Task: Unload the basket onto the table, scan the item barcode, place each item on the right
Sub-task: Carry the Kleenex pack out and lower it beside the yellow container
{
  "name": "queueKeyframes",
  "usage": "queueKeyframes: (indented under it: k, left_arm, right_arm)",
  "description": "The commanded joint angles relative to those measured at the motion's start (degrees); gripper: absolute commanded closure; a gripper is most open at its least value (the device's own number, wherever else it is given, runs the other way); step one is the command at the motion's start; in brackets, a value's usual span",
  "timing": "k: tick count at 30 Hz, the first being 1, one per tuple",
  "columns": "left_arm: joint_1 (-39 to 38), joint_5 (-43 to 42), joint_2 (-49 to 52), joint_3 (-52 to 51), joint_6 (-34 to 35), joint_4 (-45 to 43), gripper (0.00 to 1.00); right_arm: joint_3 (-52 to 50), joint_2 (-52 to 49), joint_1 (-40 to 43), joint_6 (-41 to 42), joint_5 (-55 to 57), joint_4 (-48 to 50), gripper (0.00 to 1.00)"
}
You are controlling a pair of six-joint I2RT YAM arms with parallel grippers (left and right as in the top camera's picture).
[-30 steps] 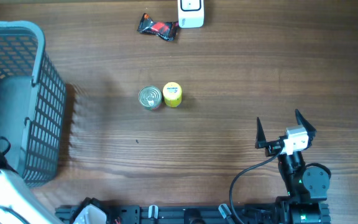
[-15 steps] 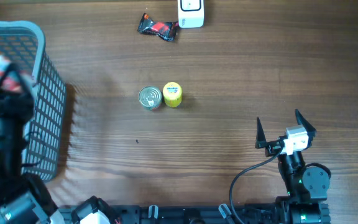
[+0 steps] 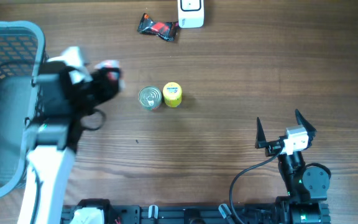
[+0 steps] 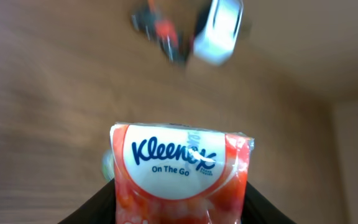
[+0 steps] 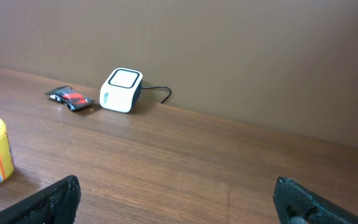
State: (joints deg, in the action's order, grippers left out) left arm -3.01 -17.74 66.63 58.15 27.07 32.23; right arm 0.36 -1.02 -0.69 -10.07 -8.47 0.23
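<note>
A: Where is the tissue pack (image 4: 182, 168)?
B: It is gripped by the left tool (image 3: 101, 84), above the table's (image 3: 229, 74) left side. The right tool (image 3: 278, 117) is spread wide and empty.
A: What is needed?
B: The barcode should be turned slowly toward the scanner (image 3: 191, 12) at the far edge.

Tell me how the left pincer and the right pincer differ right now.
The left pincer is closed on a Kleenex pack; the right pincer stands wide open and empty. The left pincer shows blurred in the overhead view, beside the basket on the table's left; the right pincer shows sharp, close to its base at the right. Both hang above the wooden table.
</note>
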Motion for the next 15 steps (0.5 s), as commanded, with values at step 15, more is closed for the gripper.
queueKeyframes:
  k: [15]
  left_arm:
    - [-35.54, 31.76, 20.46, 0.46, -4.83, 8.28, 0.5]
  right_arm:
    - [-0.07, 0.0, -0.22, 1.07, 0.74, 0.2, 0.0]
